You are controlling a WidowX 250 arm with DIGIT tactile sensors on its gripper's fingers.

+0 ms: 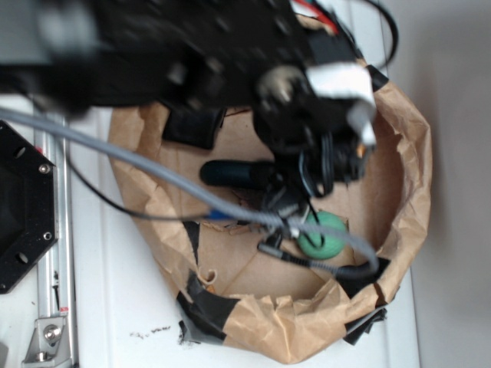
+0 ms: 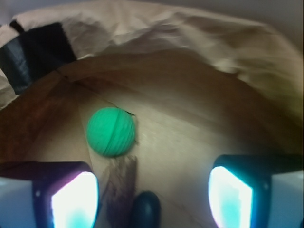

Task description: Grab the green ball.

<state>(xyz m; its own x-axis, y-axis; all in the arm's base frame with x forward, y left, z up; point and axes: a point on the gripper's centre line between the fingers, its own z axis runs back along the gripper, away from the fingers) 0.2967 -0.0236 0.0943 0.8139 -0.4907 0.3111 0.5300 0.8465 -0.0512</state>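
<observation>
**Closing in on the green ball inside the paper-walled pen**

Looking through the wrist camera, we found the green ball (image 2: 110,131) resting on the cardboard floor (image 2: 180,137), ahead of the gripper (image 2: 152,194) and offset toward its left-hand finger as that view shows it. The two fingertips (image 2: 73,199) stood wide apart at the bottom corners of the wrist view, with nothing between them; we logged the jaws as spread and empty. A dark rounded shape (image 2: 145,209) sat at the bottom edge between the fingers; we could not tell what it was.

In the exterior view the ball (image 1: 322,234) lay near the crumpled brown paper wall (image 1: 410,153), partly crossed by a grey cable (image 1: 153,165). The dark teal oval (image 1: 234,172) lay apart from it, farther into the pen, and a black square pad (image 1: 192,123) sat near the far wall. The arm was motion-blurred, so we could not judge its height above the floor.

Our judgement for the step in hand: the ball was not yet centred, so the gripper should shift sideways until the ball sits midway between the fingers, then advance and descend before closing. Being round, the ball would likely roll if one finger touched first, so symmetric contact at its widest part seemed safest. We also flagged the paper wall close behind as a possible snag.
</observation>
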